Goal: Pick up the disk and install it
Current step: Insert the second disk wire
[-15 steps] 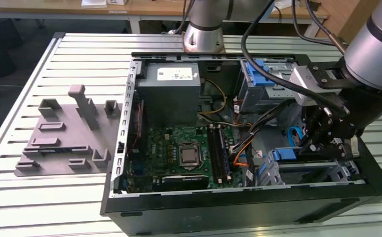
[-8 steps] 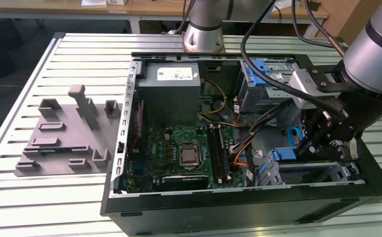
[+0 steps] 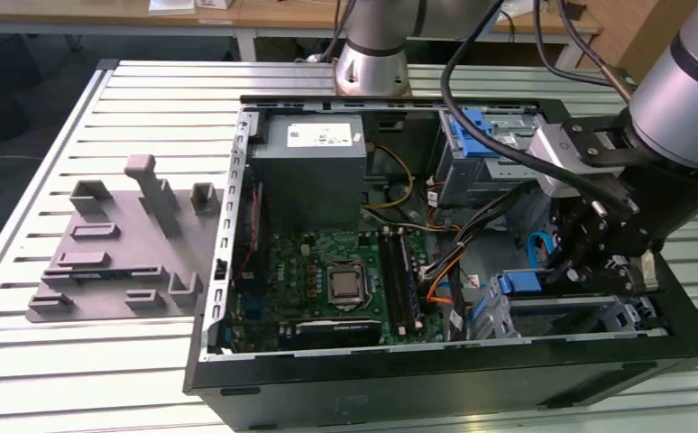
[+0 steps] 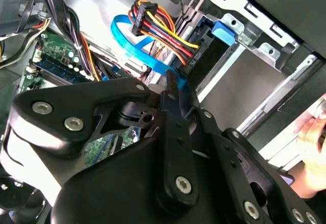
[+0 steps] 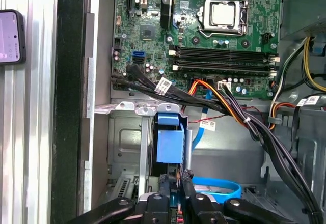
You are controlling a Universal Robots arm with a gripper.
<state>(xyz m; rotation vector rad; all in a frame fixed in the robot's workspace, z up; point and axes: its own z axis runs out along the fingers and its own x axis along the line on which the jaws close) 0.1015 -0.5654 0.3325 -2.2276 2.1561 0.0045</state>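
Exterior view: gripper [image 3: 590, 257] is down inside the open PC case [image 3: 325, 383], at the drive cage [image 3: 565, 316] on the exterior view's right, near the front corner.
Disk: blue carrier end [image 5: 169, 142] stands upright in the cage slot in the first wrist view; the silver body is hidden, so how deep it sits is unclear.
Fingers: in the first wrist view the two tips [image 5: 164, 186] are drawn close together at the carrier's near edge; whether they pinch it I cannot tell.
Nearby: SATA and power cables [image 4: 158, 28] hang just beside the cage; motherboard [image 3: 337, 280] lies beyond.
Handling: probably rigid, fairly heavy, shock-sensitive; smooth metal would slip.
Hold: judged best on the blue plastic carrier edges, not label or connector.
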